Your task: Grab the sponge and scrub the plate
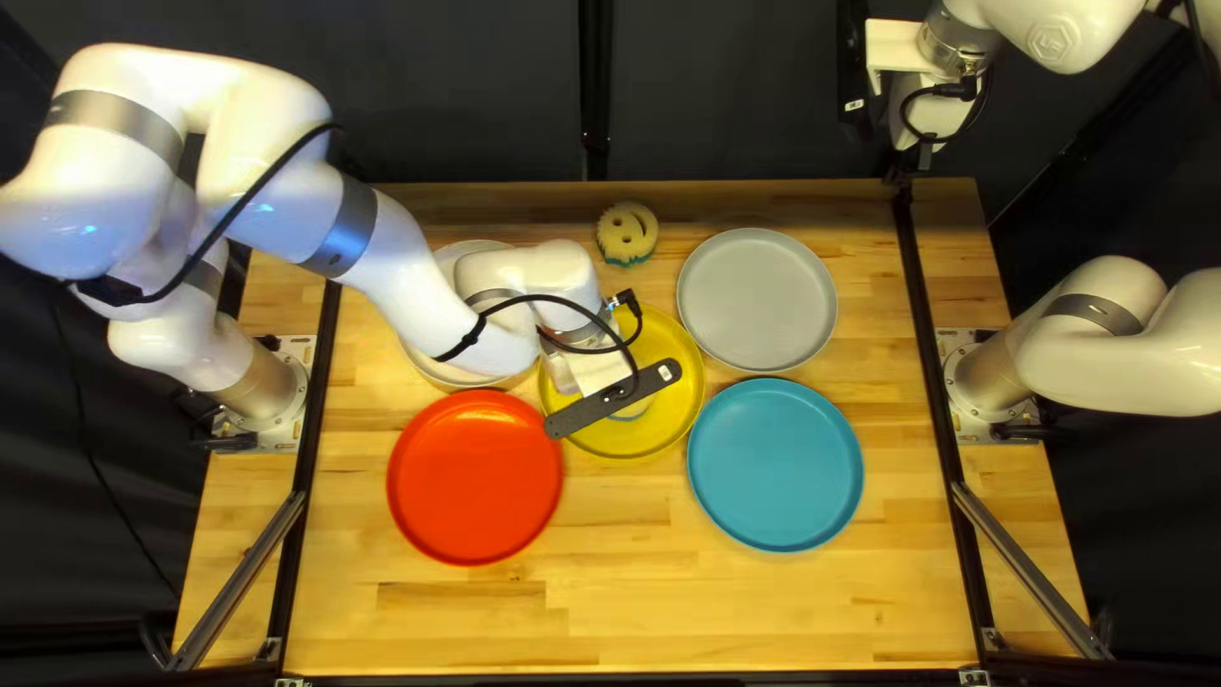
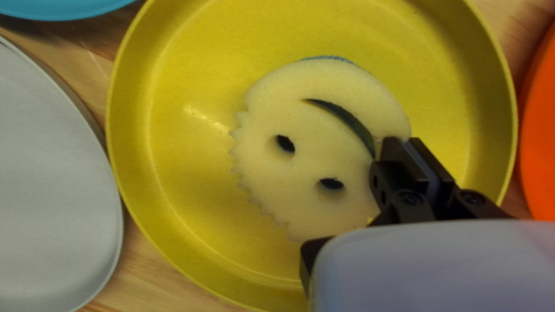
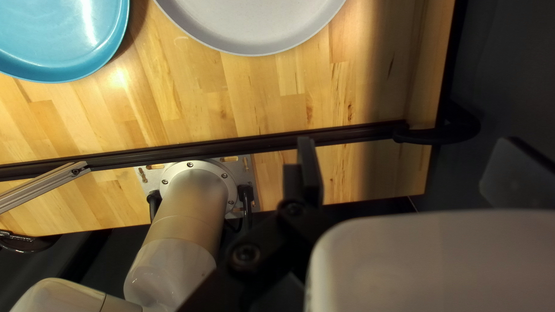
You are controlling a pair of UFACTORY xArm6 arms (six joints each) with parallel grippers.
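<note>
1. Here's the round yellow plate (image 1: 674,382) mid-table, between four others on the wooden table (image 1: 763,611), with a round cream foam sponge (image 2: 312,138) lying in it.
2. Front left of it, there's the round red plate (image 1: 475,477).
3. Front right, just beside it, the round blue plate (image 1: 775,464).
4. Now behind the blue one: the round grey plate (image 1: 757,299).
5. Over at back left, behind the red one and partly under my left arm (image 1: 426,286), the round whitish plate (image 1: 461,255).
6. And behind the yellow plate, near the far edge, a second round foam sponge (image 1: 627,234), between whitish and grey plates.
</note>
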